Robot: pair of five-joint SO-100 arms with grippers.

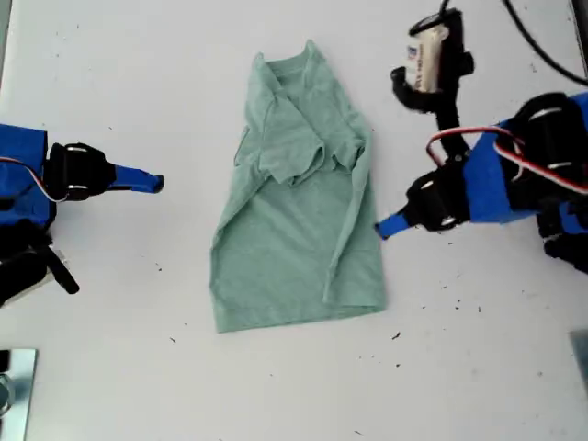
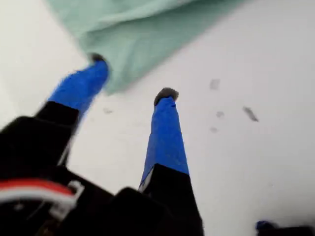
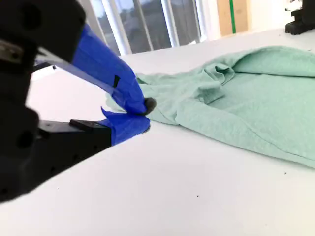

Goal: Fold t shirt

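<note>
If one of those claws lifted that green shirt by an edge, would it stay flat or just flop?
Probably flop: the t shirt already lies in soft bunched wrinkles near its collar. It looks thin and light, so it would likely drape and sag. Pushed across the smooth white table, it would likely crumple, not slide whole.

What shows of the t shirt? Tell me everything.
The t shirt is pale sage-green, soft, heathered cloth with a round collar. It lies on the white table, collar toward the exterior view's top, sides folded inward into a narrow, wrinkled shape, sleeves bunched near the chest. One fingertip of my open first gripper reaches its edge on the exterior view's right; contact cannot be told.
</note>
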